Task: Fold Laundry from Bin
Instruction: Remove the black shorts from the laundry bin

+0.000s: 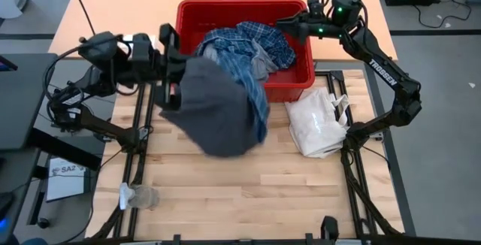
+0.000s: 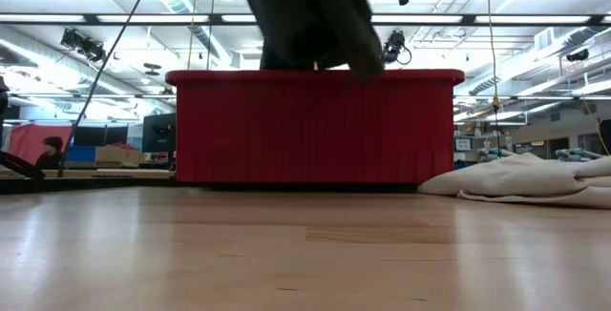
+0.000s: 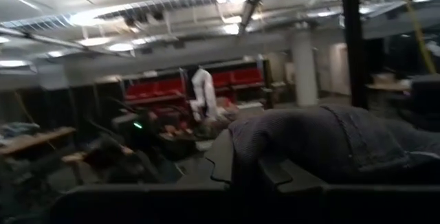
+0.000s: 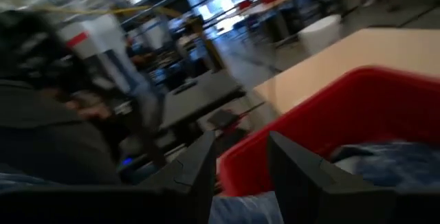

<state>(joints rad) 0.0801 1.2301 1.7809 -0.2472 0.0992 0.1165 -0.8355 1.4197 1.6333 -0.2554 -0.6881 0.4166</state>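
**Left arm lifts dark grey garment clear of the bin**

The left gripper (image 1: 174,87) hangs above the near left corner of the red bin (image 1: 225,8), its jaws pinched tight on a fold of the dark grey garment (image 1: 218,113). In the left wrist view the grey cloth (image 3: 330,141) bunches up directly over the 2 dark fingers (image 3: 275,172) and spills away to one side of them. From the jaws the garment drapes down and outward over the bin's near wall and above the wooden tabletop (image 1: 248,192); in the low view its dark mass (image 2: 305,15) hangs in the air above the bin's rim (image 2: 315,77), clear of the tabletop (image 2: 286,254).

A strip of the blue-and-white plaid shirt (image 1: 252,46) trails along the far edge of the grey garment, just beyond the left jaws, while most of the shirt lies heaped inside the bin with a light grey piece (image 1: 263,61) tucked against it.

The right gripper (image 1: 289,23) sits over the far right part of the bin, its jaws partly apart and holding nothing; the right wrist view shows the 2 fingers (image 4: 295,165) with a gap between them, the bin's red wall (image 4: 330,121) and plaid cloth (image 4: 392,162) just ahead.

A white fabric bag (image 1: 319,125) lies on the tabletop beside the bin's near right corner, well apart from both jaws.
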